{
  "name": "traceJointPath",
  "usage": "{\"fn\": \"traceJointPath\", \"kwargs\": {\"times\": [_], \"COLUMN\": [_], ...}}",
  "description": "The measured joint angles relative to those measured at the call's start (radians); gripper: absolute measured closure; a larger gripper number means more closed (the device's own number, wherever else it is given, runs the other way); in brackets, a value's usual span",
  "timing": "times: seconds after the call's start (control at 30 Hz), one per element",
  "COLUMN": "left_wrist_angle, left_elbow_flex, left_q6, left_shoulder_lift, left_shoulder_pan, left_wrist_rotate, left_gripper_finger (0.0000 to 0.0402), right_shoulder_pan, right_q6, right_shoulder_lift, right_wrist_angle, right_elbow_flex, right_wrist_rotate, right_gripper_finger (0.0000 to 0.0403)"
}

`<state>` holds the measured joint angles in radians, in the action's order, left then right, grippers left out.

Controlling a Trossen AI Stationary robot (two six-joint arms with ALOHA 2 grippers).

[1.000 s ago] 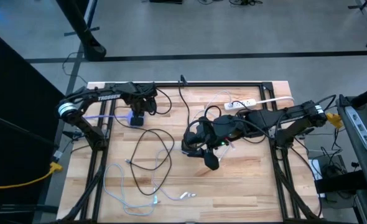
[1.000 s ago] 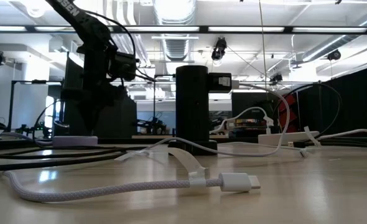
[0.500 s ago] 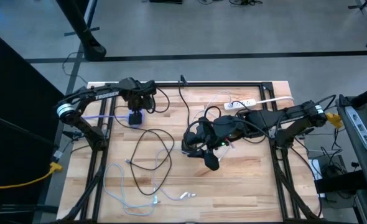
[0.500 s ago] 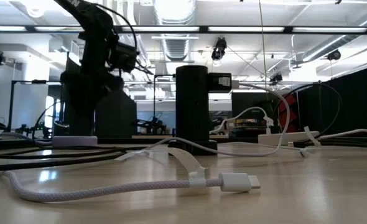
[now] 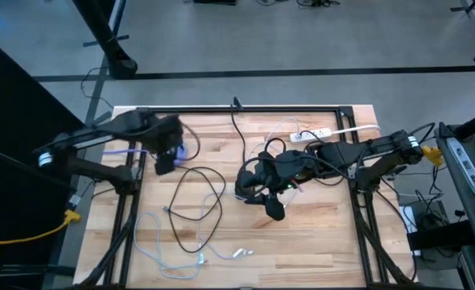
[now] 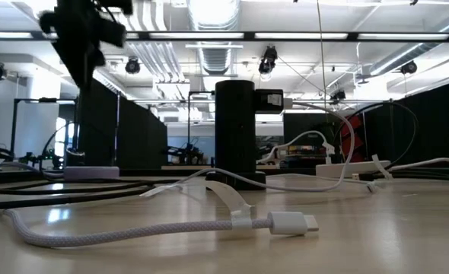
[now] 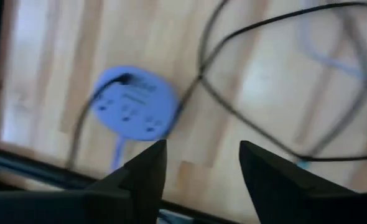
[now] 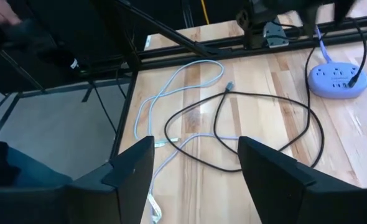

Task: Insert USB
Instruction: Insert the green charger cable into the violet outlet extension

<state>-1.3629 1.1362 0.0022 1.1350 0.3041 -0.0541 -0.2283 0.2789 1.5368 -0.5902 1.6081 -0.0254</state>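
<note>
The thing getting plugged into is a round, flat, lavender-blue power hub (image 7: 134, 111) with little sockets on its top face and a black cable (image 7: 258, 93) already stuck in at one edge, while its own pale blue cord (image 7: 117, 152) trails off the other side. It sits on the wooden table (image 5: 318, 242) near the far left corner, right by the black frame rail. From the right wrist view you can see the same hub (image 8: 336, 79) with that black cable looping out across the wood in a big lazy curl. The left gripper (image 5: 166, 161) is hanging just above and beside the hub, fingers spread apart with nothing between them, though it's smeared in the overhead view so I'm only fairly sure of its exact spot. The right gripper (image 8: 196, 163) is parked mid-table, jaws wide and empty, pointing toward the cable loops. Closer to the near edge there's a white braided USB cable (image 6: 171, 227) lying flat, its plug (image 6: 293, 222) resting on the table. A white power strip (image 5: 314, 134) sits at the far right.
</note>
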Motion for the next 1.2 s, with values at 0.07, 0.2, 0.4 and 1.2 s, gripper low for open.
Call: {"fn": "traceJointPath", "kwargs": {"times": [0.07,0.2,0.4,1.2], "left_wrist_angle": [-0.009,-0.009,0.015,0.213], "left_elbow_flex": [0.0,0.0,0.0,0.325], "left_q6": [-0.078,-0.226,-0.441,-0.738], "left_shoulder_lift": [-0.036,-0.063,-0.003,0.552], "left_shoulder_pan": [-0.081,-0.267,-0.505,-0.868], "left_wrist_rotate": [0.02,0.025,0.058,0.121], "left_gripper_finger": [0.0232,0.0263,0.0299,0.0301], "right_shoulder_pan": [0.007,0.026,0.044,0.084], "right_q6": [-0.01,-0.036,-0.076,-0.265], "right_shoulder_lift": [0.0,0.0,0.0,-0.029], "right_wrist_angle": [0.0,0.0,0.0,-0.116], "right_elbow_flex": [0.0,0.0,0.0,-0.015], "right_wrist_rotate": [0.0,0.0,-0.004,-0.185], "right_gripper_finger": [0.0189,0.0192,0.0188,0.0216]}}
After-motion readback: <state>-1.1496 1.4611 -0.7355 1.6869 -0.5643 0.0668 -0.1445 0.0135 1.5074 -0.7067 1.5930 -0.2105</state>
